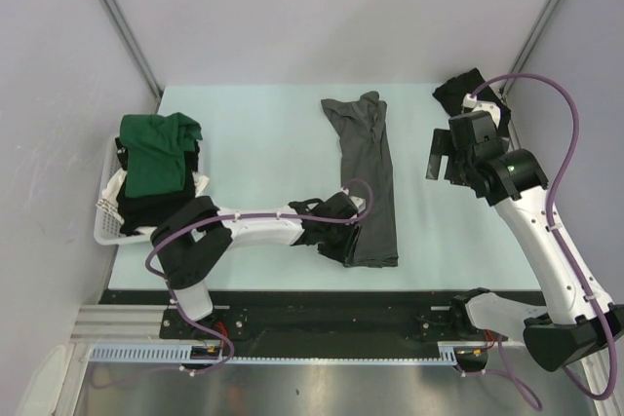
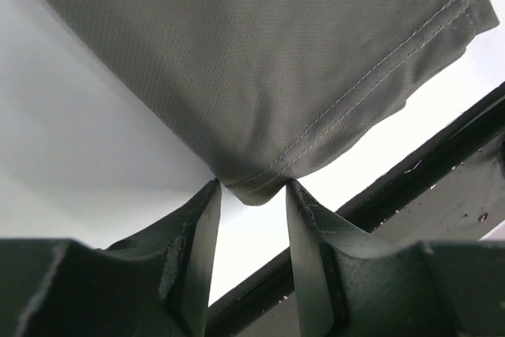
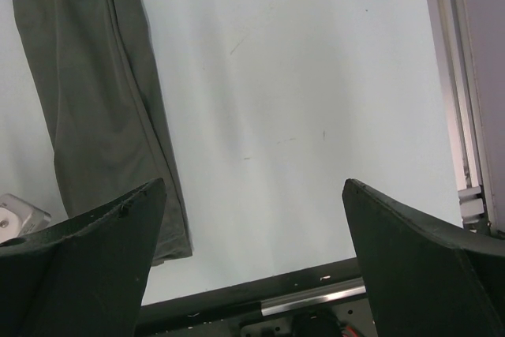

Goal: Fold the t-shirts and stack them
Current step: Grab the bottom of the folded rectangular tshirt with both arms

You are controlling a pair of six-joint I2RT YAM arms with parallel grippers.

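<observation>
A charcoal grey t-shirt [image 1: 369, 168] lies folded into a long narrow strip in the middle of the table. My left gripper [image 1: 343, 245] is low at its near left corner. In the left wrist view the jaws [image 2: 253, 185] stand partly open, and the stitched hem corner of the grey t-shirt [image 2: 260, 61] dips between the tips without being pinched. My right gripper [image 1: 444, 158] hovers wide open over bare table to the right of the strip, with nothing between its fingers [image 3: 254, 185]; the grey t-shirt [image 3: 87, 92] shows at its left. A dark green t-shirt [image 1: 156, 148] tops the basket.
The white slatted basket [image 1: 105, 221] sits at the table's left edge, with dark cloth [image 1: 146, 209] under the green shirt. A black cloth bundle [image 1: 458, 93] lies at the back right corner behind the right arm. The black front rail [image 2: 442, 155] runs just beyond the grey hem.
</observation>
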